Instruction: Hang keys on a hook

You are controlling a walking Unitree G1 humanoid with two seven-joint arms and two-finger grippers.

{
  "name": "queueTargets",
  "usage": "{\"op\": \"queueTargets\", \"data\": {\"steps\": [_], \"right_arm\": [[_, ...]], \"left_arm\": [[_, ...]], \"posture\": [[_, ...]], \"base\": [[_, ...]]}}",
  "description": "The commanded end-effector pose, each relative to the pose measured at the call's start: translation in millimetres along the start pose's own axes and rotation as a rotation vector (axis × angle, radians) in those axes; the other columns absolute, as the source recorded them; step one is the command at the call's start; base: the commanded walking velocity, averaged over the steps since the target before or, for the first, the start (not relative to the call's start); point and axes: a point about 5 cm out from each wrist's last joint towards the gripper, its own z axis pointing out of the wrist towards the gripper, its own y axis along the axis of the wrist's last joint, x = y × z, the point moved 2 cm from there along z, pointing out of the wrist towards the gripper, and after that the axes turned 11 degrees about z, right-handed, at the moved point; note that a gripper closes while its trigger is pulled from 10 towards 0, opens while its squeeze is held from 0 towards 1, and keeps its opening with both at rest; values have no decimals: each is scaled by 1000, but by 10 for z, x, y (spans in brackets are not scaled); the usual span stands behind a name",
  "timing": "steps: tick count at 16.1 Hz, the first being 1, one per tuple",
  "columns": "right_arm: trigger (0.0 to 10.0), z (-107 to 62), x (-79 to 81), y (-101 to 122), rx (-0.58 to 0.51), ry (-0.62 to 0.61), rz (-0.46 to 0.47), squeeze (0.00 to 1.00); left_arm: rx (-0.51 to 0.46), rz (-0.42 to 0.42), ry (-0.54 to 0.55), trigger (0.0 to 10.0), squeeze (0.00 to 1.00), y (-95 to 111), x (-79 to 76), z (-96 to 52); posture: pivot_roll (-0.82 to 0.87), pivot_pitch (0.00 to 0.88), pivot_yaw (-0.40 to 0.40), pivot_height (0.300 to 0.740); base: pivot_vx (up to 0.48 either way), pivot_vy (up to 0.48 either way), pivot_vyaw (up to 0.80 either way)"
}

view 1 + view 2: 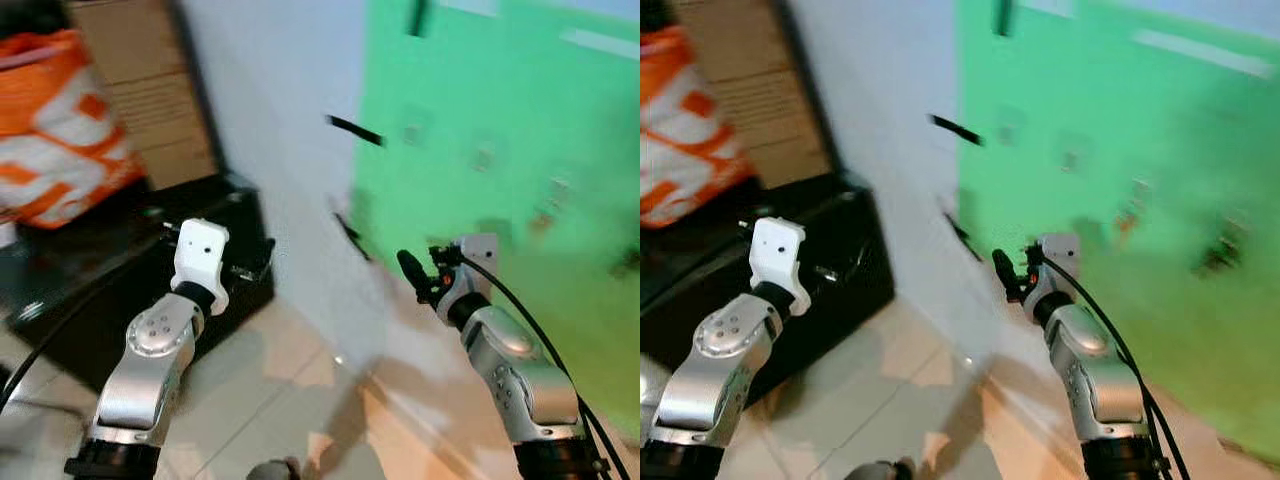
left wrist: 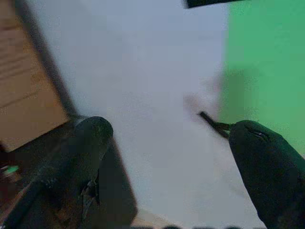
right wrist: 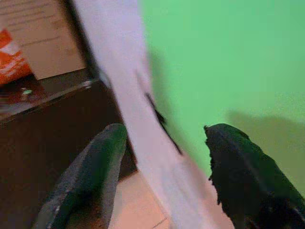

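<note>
The picture is blurred. A white wall (image 1: 290, 150) meets a green panel (image 1: 500, 120) ahead of me. Two thin black hook-like bars stick out near that seam, an upper bar (image 1: 352, 130) and a lower bar (image 1: 350, 236). Several small blurred marks (image 1: 484, 155) dot the green panel; I cannot tell what they are. My left gripper (image 2: 169, 129) is raised toward the white wall, open, with nothing between its fingers. My right gripper (image 3: 167, 131) is raised close to the seam by the lower bar, open and holding nothing.
A black cabinet (image 1: 130, 290) stands at the left against the wall, with an orange and white bag (image 1: 55, 130) on it and cardboard boxes (image 1: 150, 90) behind. Pale tiled floor (image 1: 270, 400) lies below my arms.
</note>
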Motion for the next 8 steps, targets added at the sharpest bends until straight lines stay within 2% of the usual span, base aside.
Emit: {"op": "queueTargets", "data": {"steps": [1, 8], "right_arm": [[10000, 19, 25, 29, -6, 8, -3, 1000], [10000, 19, 25, 29, -6, 8, -3, 1000]], "left_arm": [[1, 10, 15, 10000, 0, 11, 49, 14], [1, 10, 15, 10000, 0, 11, 49, 14]], "posture": [[-20, 0, 45, 740], [-20, 0, 45, 740]], "base": [[270, 0, 800], [270, 0, 800]]}}
